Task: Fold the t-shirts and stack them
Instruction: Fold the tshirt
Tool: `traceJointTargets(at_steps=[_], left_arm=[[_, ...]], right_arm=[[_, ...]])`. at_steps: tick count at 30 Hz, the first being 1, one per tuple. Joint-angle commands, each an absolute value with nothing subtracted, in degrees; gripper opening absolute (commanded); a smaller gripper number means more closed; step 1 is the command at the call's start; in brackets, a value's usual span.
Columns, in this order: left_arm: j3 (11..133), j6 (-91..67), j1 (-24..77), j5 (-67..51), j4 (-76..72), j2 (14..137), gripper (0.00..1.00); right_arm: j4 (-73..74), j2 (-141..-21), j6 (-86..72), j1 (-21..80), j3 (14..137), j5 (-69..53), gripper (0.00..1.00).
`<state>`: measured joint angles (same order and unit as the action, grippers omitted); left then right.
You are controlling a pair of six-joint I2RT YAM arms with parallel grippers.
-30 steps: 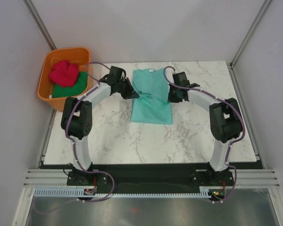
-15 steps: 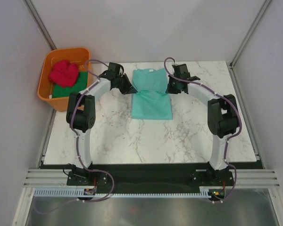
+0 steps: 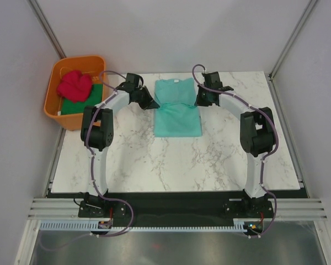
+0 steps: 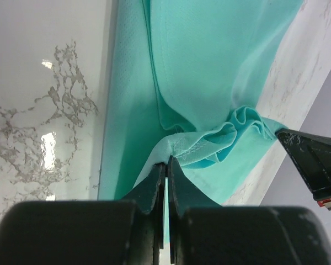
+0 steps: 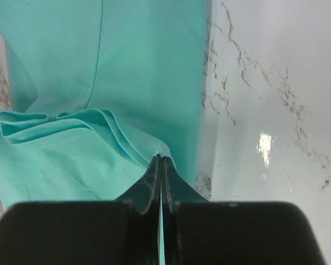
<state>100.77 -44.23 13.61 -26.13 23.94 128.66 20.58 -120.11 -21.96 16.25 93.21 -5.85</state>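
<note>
I have the teal t-shirt (image 3: 177,107) lying flat near the middle of the table's (image 3: 154,160) far edge, collar toward that edge.

1. Left gripper (image 4: 166,165): clenched on the shirt's left side edge, about halfway down its length. The wrist view shows several gathered layers of cloth pinched between the fingers.
2. Right gripper (image 5: 161,163): clenched on the opposite side edge at the matching height, also on gathered layers.
3. Between the two grips a bunched ridge of cloth runs across the shirt. The part on the collar side and the part on the near side both lie smooth on the table.

I judge that the grips are paired at the same height so that the lifted line stays straight and the crease lands square. A one-sided pull would skew the cloth.

The pinkish-red t-shirt (image 3: 75,85) sits crumpled on the dark green t-shirt (image 3: 71,106) inside the orange tub (image 3: 54,105), just beyond the table's far left corner. I judge that they are parked there to leave the table free for the fold in hand. Neither is folded yet, so the task is at an early stage.
</note>
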Motion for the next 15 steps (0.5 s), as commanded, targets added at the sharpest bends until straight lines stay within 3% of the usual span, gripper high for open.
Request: traceJointTargets(at_steps=[1,6,7,9,10,11,15], left_arm=[[103.53,-43.33,13.45,-27.69,23.91,129.46,0.06],[103.45,-42.1,13.18,-25.68,24.69,128.41,0.29],[102.66,-41.66,13.18,-23.66,24.87,127.28,0.41],[100.73,-41.05,13.1,-22.59,25.05,124.11,0.49],[99.85,-40.17,13.1,-22.07,25.14,122.88,0.55],[97.23,-39.82,13.27,-21.89,25.14,121.57,0.59],[87.91,-36.84,14.93,-19.69,24.96,112.17,0.6]], right_arm=[[19.6,-122.25,-20.13,15.91,97.2,-6.68,0.01],[20.21,-125.59,-17.14,14.85,102.37,-9.58,0.07],[20.48,-126.64,-16.62,14.77,103.35,-9.84,0.1],[22.75,-127.7,-14.77,14.59,106.51,-10.2,0.15],[23.81,-127.62,-14.42,14.59,107.22,-9.85,0.28],[25.56,-127.1,-14.24,14.59,107.4,-9.23,0.34],[28.03,-120.0,-14.94,13.62,101.7,-9.31,0.58]])
